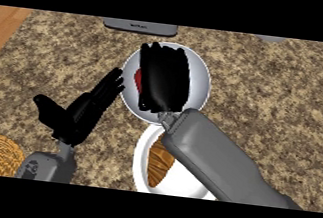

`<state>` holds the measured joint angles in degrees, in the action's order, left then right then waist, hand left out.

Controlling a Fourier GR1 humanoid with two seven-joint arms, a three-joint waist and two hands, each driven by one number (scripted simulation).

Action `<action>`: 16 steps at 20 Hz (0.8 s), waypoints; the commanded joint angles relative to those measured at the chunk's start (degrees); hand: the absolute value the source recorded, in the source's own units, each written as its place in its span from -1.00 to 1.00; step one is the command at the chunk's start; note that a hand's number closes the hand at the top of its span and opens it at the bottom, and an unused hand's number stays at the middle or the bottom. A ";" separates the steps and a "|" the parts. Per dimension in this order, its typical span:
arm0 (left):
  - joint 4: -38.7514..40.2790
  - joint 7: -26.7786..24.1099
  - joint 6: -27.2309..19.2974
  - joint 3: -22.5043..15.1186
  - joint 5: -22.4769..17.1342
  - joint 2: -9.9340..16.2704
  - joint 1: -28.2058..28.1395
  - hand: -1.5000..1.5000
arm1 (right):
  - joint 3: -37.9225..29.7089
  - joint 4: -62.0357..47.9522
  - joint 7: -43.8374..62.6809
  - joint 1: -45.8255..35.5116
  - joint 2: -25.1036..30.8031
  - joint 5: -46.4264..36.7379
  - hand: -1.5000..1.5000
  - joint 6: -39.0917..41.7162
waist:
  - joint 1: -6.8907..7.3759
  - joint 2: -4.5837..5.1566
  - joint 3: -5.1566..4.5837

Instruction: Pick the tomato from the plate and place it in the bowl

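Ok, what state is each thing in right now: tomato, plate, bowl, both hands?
Red tomato: on the plate, mostly hidden under the right hand.
White round plate: holds the tomato.
White bowl with orange-brown inside: no tomato visible.
Right hand: over the tomato, grip unclear.
Left hand: open, resting.

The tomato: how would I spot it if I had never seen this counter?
Start at the speckled stone counter and find the white plate near its middle, under the right hand. At the plate's left side, a small red patch peeks out beside the black fingers: that is the tomato. Nothing else here is red; the bowl nearer the robot holds something orange-brown.
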<state>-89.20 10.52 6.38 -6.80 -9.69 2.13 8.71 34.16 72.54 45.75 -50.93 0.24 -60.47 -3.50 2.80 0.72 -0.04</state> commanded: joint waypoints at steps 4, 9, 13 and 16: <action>0.78 -2.25 2.19 -0.10 -0.32 0.83 -1.94 0.00 | -9.98 -21.96 -2.46 -8.46 -0.23 8.76 1.00 0.82 | 0.47 0.31 -0.03; 1.12 0.13 0.27 0.10 0.10 -0.46 1.66 0.00 | -11.96 -32.93 -12.04 -12.27 -0.24 16.38 -1.00 -9.38 | 1.24 0.62 0.02; -1.78 1.44 -1.26 -0.93 0.85 -1.32 0.33 0.00 | -13.88 -33.23 -20.82 -8.29 -0.24 22.18 -1.00 -17.61 | 0.78 0.22 0.10; 0.90 1.01 -0.05 0.34 0.26 -0.41 3.34 0.00 | -18.34 -26.06 -25.15 -5.81 -0.24 28.77 -1.00 -26.87 | 0.71 0.64 0.22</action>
<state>-89.31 11.12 6.27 -6.92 -9.33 1.67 9.86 19.42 43.52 26.46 -58.29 0.01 -38.31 -21.88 3.54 1.15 0.08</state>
